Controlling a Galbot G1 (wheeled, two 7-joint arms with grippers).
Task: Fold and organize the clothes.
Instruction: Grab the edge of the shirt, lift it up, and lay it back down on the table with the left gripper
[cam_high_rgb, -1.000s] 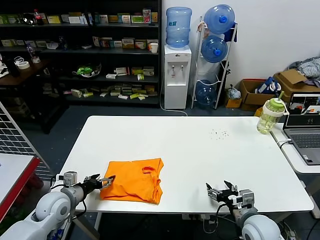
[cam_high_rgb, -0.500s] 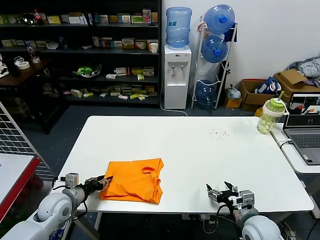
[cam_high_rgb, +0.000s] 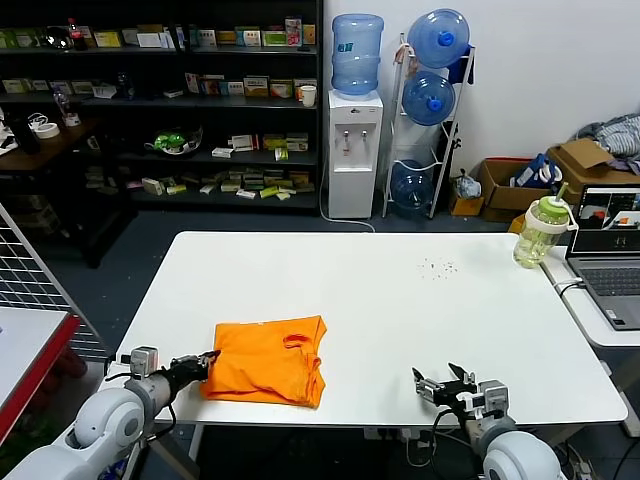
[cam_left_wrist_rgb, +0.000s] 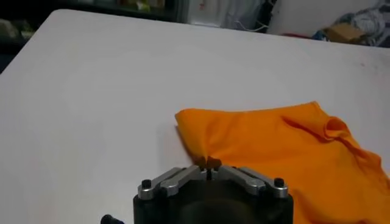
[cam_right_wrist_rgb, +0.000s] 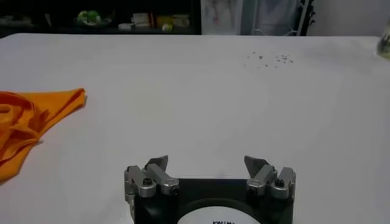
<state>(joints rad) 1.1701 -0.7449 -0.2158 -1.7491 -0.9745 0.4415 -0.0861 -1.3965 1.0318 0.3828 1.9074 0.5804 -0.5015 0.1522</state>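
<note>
The orange T-shirt (cam_high_rgb: 268, 361) lies folded into a rough rectangle near the front left of the white table (cam_high_rgb: 400, 300), plain side up. Its near-left edge is pinched by my left gripper (cam_high_rgb: 207, 359), which is shut on the cloth; in the left wrist view the fingertips meet on the shirt's (cam_left_wrist_rgb: 286, 152) edge at the gripper (cam_left_wrist_rgb: 208, 163). My right gripper (cam_high_rgb: 443, 383) rests open at the table's front right, with nothing between its fingers, also seen as the gripper (cam_right_wrist_rgb: 207, 163) in its wrist view. The shirt's collar side (cam_right_wrist_rgb: 24, 119) shows far off there.
A green bottle (cam_high_rgb: 541, 229) and a laptop (cam_high_rgb: 610, 250) stand at the right, by the table's far corner. Small dark crumbs (cam_high_rgb: 438, 266) dot the far right of the tabletop. Shelves and a water dispenser (cam_high_rgb: 356, 130) stand behind.
My left gripper has closed from open onto the shirt's near-left edge. The right arm has stayed still.
</note>
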